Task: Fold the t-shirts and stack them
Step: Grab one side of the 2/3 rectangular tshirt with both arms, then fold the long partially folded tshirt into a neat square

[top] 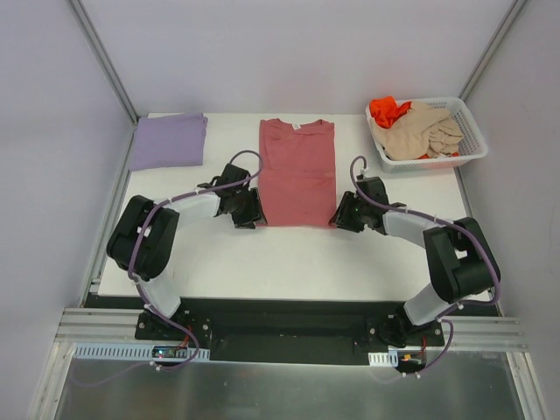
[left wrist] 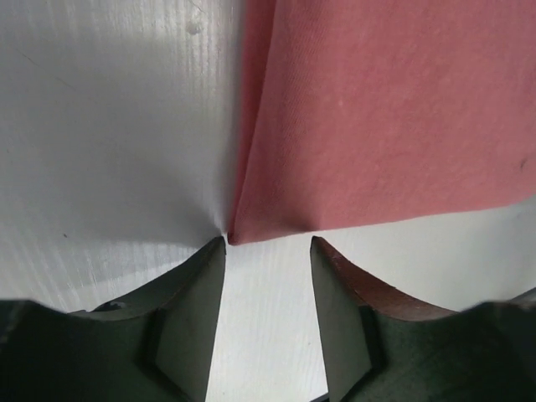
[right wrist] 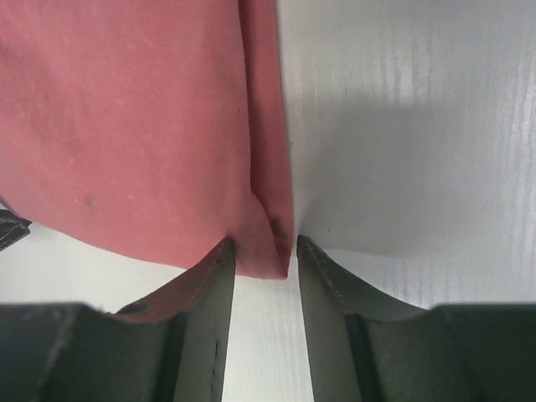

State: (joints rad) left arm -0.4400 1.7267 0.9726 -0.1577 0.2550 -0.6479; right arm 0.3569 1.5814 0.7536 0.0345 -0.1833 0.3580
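Locate the rose-red t-shirt (top: pixel 297 171) at the centre of the table (top: pixel 289 262). It lies flat as a long narrow rectangle, collar at the far end and hem at the near end. Both long side edges show a doubled layer in the wrist views.

Check the left gripper (top: pixel 249 210) at the near-left corner of this shirt. In the left wrist view its fingers (left wrist: pixel 188 310) are spread apart. The shirt's corner sits just ahead of the tips, close to one of them, and no cloth is pinched. White table surface fills the rest of the gap.

Check the right gripper (top: pixel 343 213) at the near-right corner. In the right wrist view its fingers (right wrist: pixel 209 318) are also parted, less widely than the left pair. The folded corner reaches down between the tips. The cloth touches one finger, and a thin strip of table shows beside the other, so nothing is clamped.

Note the lavender-purple t-shirt (top: pixel 168 140), folded flat at the far-left corner, well apart from both arms. The white mesh basket (top: pixel 472 144) stands at the far right, holding the crumpled beige t-shirt (top: pixel 420 131) with the orange t-shirt (top: pixel 385 109) partly under it.
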